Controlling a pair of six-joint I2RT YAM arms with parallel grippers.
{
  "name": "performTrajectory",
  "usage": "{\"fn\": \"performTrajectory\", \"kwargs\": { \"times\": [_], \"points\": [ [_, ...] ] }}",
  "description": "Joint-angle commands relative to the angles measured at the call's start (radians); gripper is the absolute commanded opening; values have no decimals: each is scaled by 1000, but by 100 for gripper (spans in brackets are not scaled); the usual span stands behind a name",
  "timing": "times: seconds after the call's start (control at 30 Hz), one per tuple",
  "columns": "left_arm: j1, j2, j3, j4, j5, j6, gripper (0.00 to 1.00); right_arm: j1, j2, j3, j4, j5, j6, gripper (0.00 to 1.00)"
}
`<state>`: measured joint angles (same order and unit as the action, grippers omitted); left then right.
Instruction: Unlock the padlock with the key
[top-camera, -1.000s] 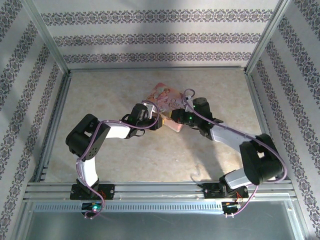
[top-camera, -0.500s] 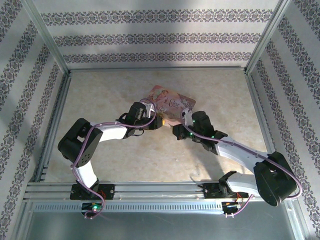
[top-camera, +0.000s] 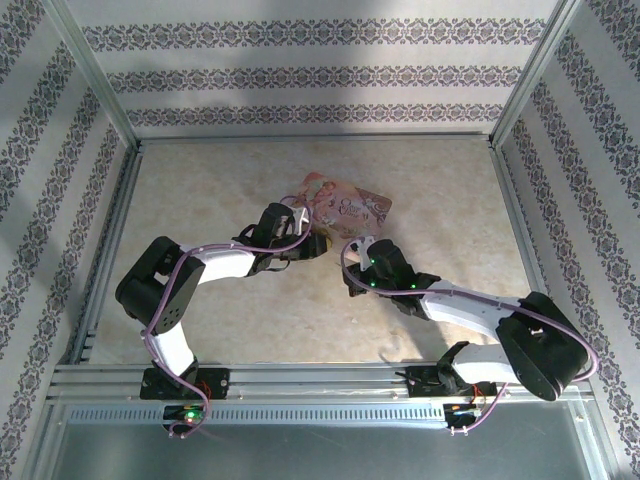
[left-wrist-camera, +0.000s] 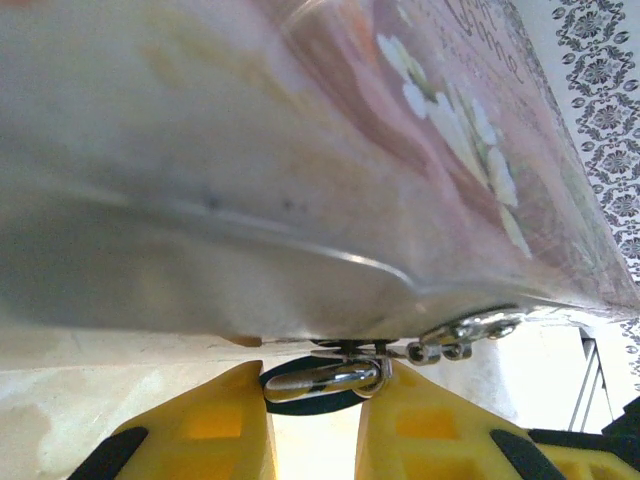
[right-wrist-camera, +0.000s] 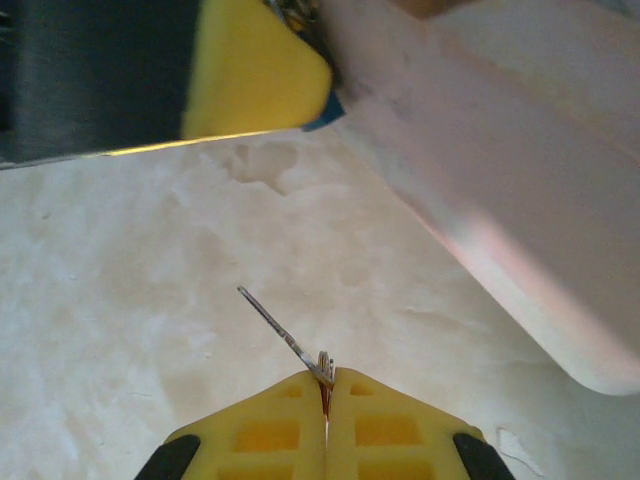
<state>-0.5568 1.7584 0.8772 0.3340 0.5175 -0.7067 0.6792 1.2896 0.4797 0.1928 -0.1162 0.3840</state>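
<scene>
The left gripper (left-wrist-camera: 313, 398) is pinching the padlock (left-wrist-camera: 328, 378) at the edge of the pink tin (left-wrist-camera: 300, 150). The right gripper (right-wrist-camera: 327, 380) is clamping the key (right-wrist-camera: 278, 327) tightly, its tip hanging well short of the padlock. Inserting and turning are remaining.

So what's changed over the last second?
The right gripper, pinching the key, drew back from the pink tin toward the near edge. The left arm shifted its elbow slightly. The left gripper stayed at the tin's edge, clamped on the padlock. The tin turned and tilted.
</scene>
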Motion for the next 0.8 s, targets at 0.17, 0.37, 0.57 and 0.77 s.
{"fn": "performTrajectory", "kwargs": {
  "times": [0.17,0.37,0.57,0.77],
  "points": [
    [-25,-43,43,17,18,-39,19,27,26,-31,86,120,-22,0],
    [-28,-37,46,29,15,-56,18,31,52,-33,124,133,-10,0],
    [-32,-36,48,39,15,-72,18,35,93,-26,177,136,12,0],
    [-35,-37,46,37,3,-74,19,36,130,-17,228,137,35,0]
  ]
}}
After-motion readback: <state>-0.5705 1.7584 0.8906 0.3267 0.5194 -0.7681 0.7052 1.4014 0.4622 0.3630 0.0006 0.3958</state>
